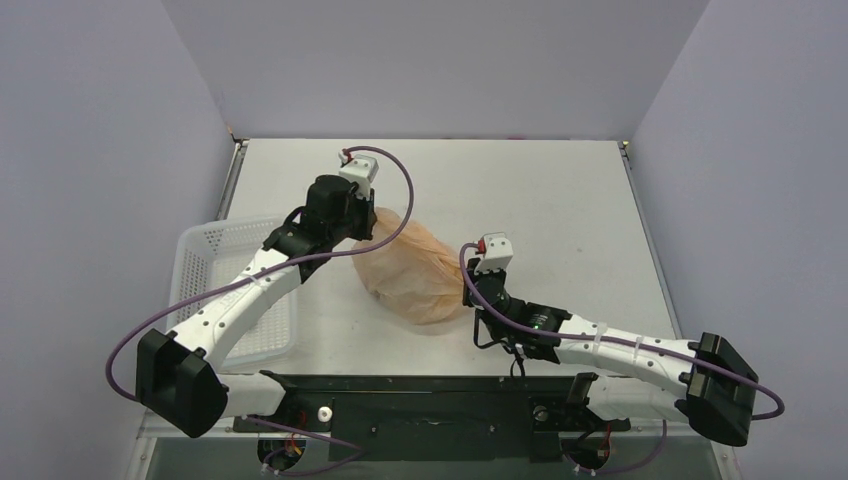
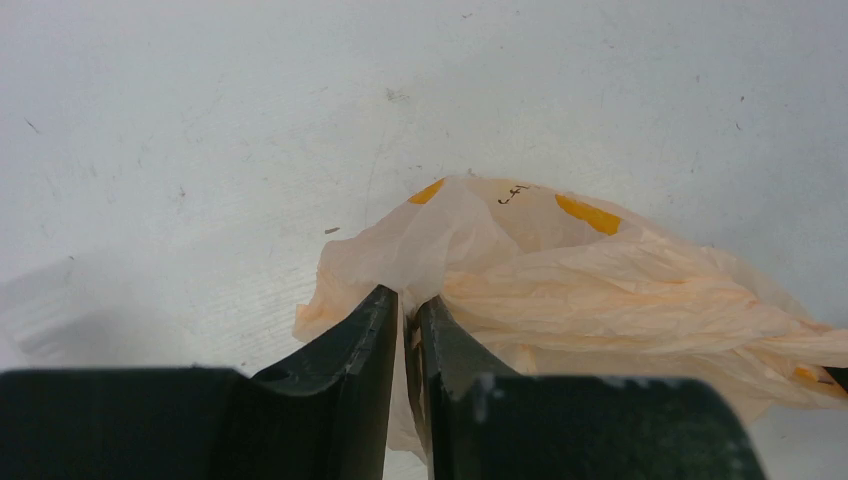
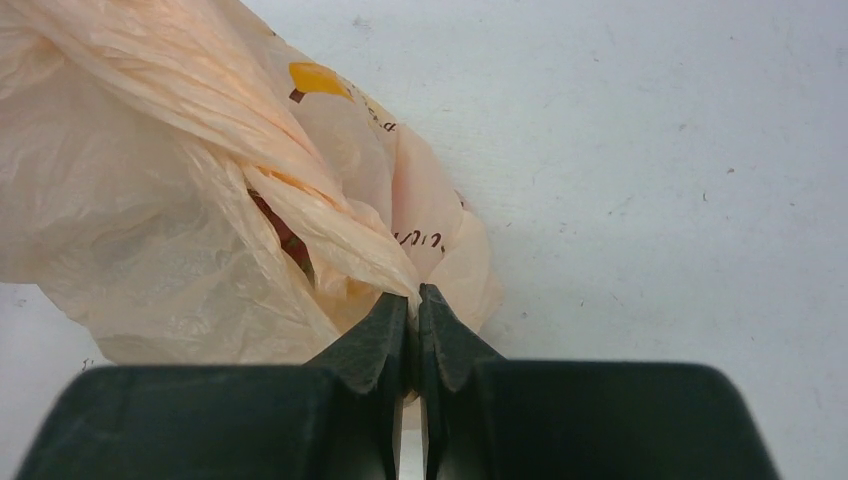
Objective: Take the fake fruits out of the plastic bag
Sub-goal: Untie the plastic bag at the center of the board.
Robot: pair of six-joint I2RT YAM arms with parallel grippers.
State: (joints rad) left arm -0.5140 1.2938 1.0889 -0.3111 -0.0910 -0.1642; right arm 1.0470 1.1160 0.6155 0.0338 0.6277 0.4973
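Top view: the plastic bag [image 1: 420, 275] lies crumpled at the middle of the worktop [image 1: 540, 190], between the two wrists. The left arm [image 1: 250, 285] reaches forward from its base, passing above the white mesh basket [image 1: 215, 245]. Its wrist is turned rightward and meets the bag's far-left end. The right arm [image 1: 600, 345] lies low and is stretched leftward, with its wrist at the bag's near-right end. The state of either set of jaws cannot be read from this view.

Left wrist view: the left jaws are all but closed, leaving only a narrow slit. A thin fold of bag film is pinched between the tips. The rest of the bag spreads rightward on the worktop, with yellow-orange printed marks [image 2: 588, 214] on its far side.

Right wrist view: the right jaws are closed tight on a twisted strip of the bag. A dark red patch shows in the gap between folds: the fake fruits [image 3: 280, 225], inside the bag. Their number cannot be told.
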